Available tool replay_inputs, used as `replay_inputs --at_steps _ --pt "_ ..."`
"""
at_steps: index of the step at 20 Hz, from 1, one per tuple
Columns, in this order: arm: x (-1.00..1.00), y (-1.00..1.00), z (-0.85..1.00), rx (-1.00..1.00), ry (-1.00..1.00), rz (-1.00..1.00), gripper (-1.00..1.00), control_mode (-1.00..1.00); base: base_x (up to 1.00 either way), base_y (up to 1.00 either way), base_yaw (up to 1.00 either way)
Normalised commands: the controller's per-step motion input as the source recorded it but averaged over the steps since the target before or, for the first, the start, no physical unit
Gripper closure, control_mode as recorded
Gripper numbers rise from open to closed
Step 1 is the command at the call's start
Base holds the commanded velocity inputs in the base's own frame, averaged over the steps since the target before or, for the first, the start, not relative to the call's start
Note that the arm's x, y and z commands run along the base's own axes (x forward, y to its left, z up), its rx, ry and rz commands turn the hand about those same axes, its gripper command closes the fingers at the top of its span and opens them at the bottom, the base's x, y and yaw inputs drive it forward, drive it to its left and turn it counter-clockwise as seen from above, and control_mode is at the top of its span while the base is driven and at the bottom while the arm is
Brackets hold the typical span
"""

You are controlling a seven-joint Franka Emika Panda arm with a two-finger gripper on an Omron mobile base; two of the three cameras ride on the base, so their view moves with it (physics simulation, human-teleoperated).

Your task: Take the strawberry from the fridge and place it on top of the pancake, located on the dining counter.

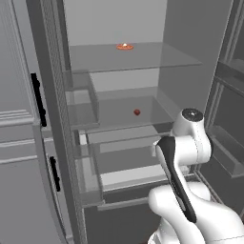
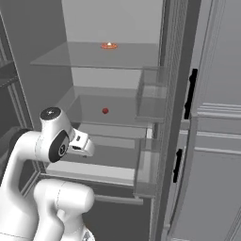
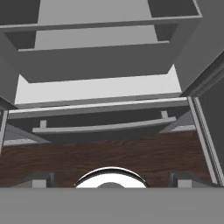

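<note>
Two doors stand wide on the fridge (image 1: pixel 190 57), its pale shelves bare to the arm (image 2: pixel 52 141) in front. Fingers (image 3: pixel 39 179) are spread wide, gripping nothing, aimed low at the bottom drawer. Strawberry (image 1: pixel 137 112) sits on the middle glass shelf, well above and beyond them.

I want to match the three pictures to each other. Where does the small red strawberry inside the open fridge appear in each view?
Left base view: the small red strawberry lies on the middle glass shelf, just right of centre.
Right base view: the same strawberry lies on that shelf, left of centre.
Hand view: I cannot find it here.
Shared landmark of the base views: the small orange dish on the upper glass shelf, above the strawberry.
</note>
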Motion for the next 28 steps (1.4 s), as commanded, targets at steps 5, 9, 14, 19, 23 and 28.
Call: replay_inputs --at_steps 5,9,14,19,23,28 --pt "0.00 0.00 0.00 0.00 0.00 0.00 -1.00 1.00 0.56 0.00 0.08" --pt "0.00 0.00 0.00 0.00 0.00 0.00 -1.00 1.00 0.43 0.00 0.02" --pt "0.00 0.00 0.00 0.00 0.00 0.00 -1.00 1.00 0.35 0.00 0.00" --pt "0.00 0.00 0.00 0.00 0.00 0.00 -1.00 1.00 0.39 0.00 0.00" --pt "0.00 0.00 0.00 0.00 0.00 0.00 -1.00 1.00 0.36 0.00 0.00" --pt "0.00 0.00 0.00 0.00 0.00 0.00 -1.00 1.00 0.31 0.00 0.00"
